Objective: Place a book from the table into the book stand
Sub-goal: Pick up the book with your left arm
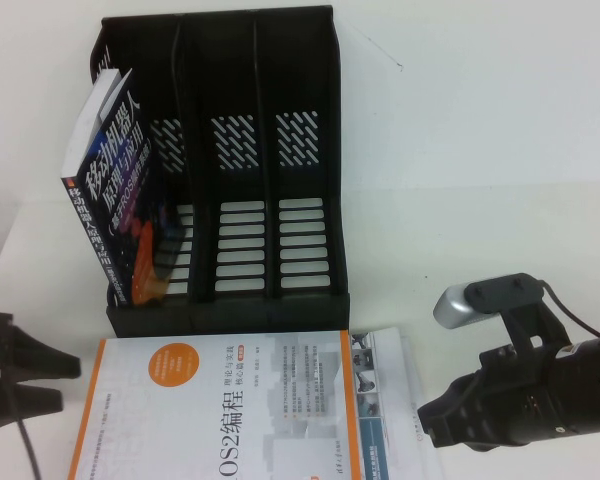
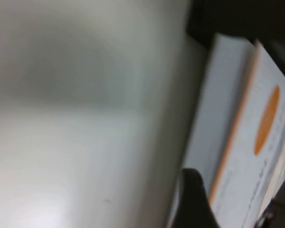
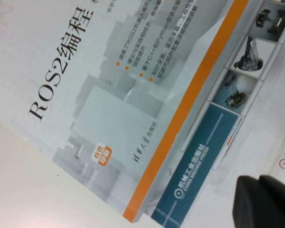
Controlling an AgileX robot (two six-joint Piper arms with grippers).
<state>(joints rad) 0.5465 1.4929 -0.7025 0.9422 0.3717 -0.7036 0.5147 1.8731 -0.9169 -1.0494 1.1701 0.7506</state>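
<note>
The left tool (image 1: 20, 375) sits low at the bench's (image 1: 480, 130) left edge, beside the ROS2 book (image 1: 220, 410); it holds nothing, and it is part open. A blue book (image 1: 115, 190) leans in the stand's (image 1: 270, 290) leftmost slot, so two slots are free. The ROS2 book lies flat before the stand, atop another book (image 1: 385, 400). The right tool (image 1: 450, 425) hovers by that stack's right edge, likely to grip there; it is shut on nothing.
</note>
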